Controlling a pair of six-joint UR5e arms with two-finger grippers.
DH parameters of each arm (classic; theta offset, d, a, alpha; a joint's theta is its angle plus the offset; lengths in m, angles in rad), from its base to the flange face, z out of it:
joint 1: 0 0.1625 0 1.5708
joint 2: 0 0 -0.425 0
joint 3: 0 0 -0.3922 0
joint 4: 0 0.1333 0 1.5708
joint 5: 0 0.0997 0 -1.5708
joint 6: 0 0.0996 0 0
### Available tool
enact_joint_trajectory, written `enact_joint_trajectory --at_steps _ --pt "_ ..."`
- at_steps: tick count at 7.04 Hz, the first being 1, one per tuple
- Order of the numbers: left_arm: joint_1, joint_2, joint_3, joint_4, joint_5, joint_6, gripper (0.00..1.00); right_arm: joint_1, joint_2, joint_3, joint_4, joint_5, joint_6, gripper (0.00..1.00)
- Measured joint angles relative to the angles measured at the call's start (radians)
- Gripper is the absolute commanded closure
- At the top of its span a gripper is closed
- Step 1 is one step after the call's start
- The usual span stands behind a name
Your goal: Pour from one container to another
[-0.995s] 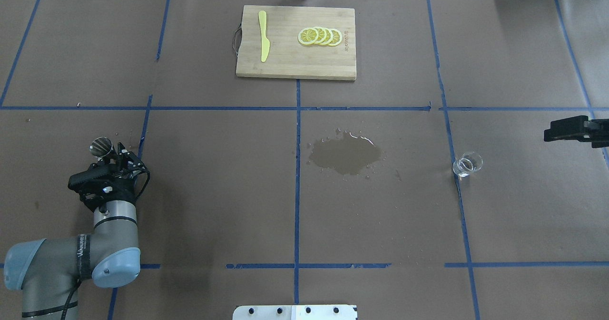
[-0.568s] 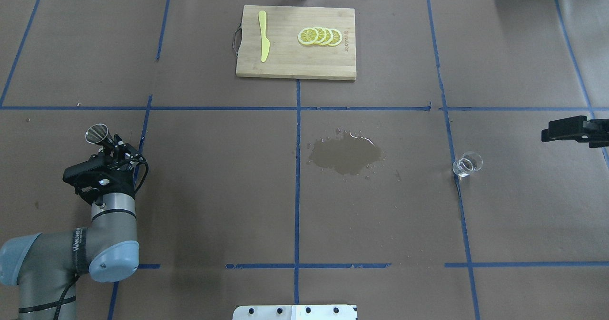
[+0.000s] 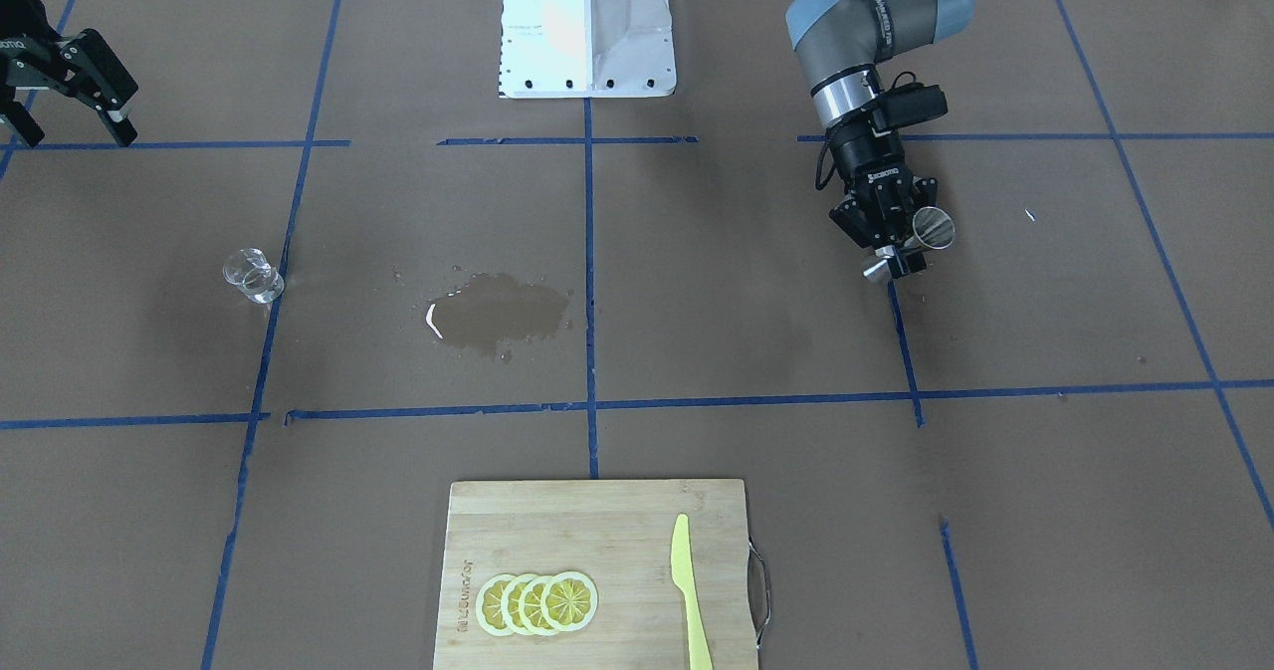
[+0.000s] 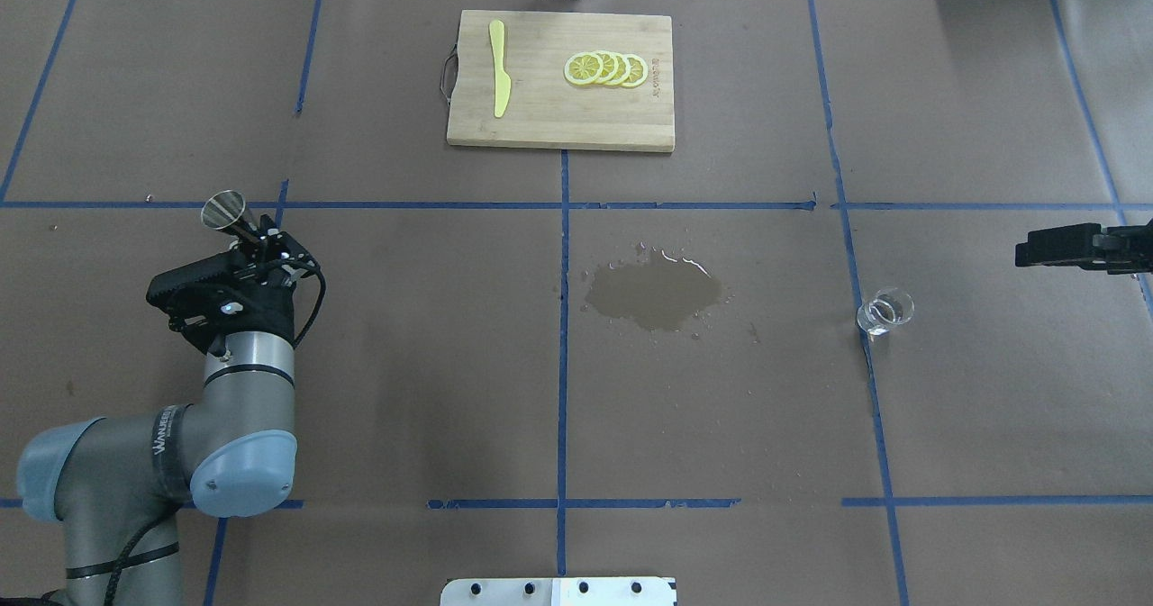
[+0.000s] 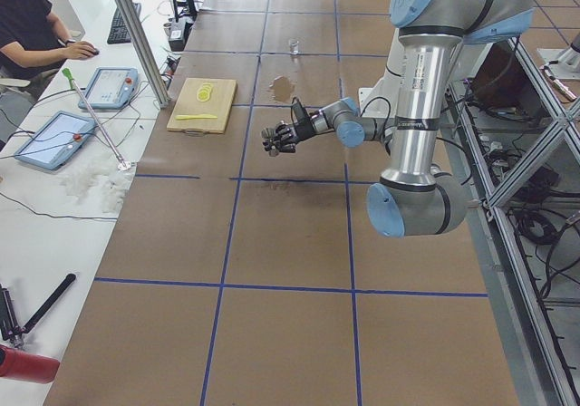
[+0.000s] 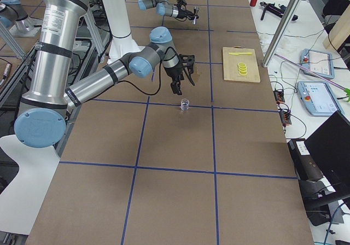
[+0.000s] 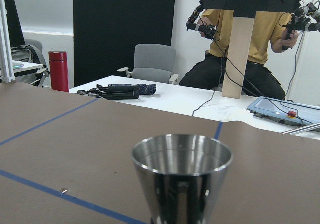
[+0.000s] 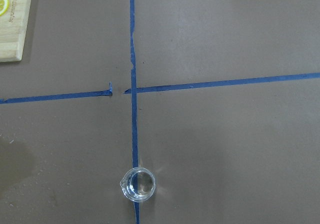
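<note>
Left claw [image 4: 257,239], clamped on the steel jigger [image 4: 225,210], has carried it forward; right claw [image 3: 75,124], spread wide, has edged toward the glass tumbler [image 4: 885,312]. Pouring pending.

Brown-papered table [image 4: 405,363] bears cutting board [image 4: 540,124], wet patch [image 4: 653,295], glass tumbler [image 4: 885,312].

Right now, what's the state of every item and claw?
jigger: gripped in left claw, off the table, mouth up.
tumbler: upright on the table, free.
right claw: open, empty, apart from tumbler.
puddle: wet patch on the paper.
knife: flat on cutting board.
</note>
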Motion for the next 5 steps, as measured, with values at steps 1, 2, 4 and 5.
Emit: enact_joint_trajectory --at_steps 1,2,4,5 --pt "-0.001 -0.033 0.003 -0.078 -0.001 0.082 1.0 -0.012 0.0 0.02 0.0 -0.02 0.0 0.0" --pt "-0.001 -0.048 0.009 -0.174 0.0 0.176 1.0 -0.02 -0.001 0.031 0.0 -0.032 0.0 0.0" --pt "0.002 -0.07 0.022 -0.397 -0.002 0.475 1.0 -0.064 -0.001 0.037 0.0 -0.112 0.001 0.0" --pt "0.003 -0.097 0.036 -0.523 -0.006 0.629 1.0 -0.096 -0.001 0.038 0.0 -0.163 0.009 0.0"
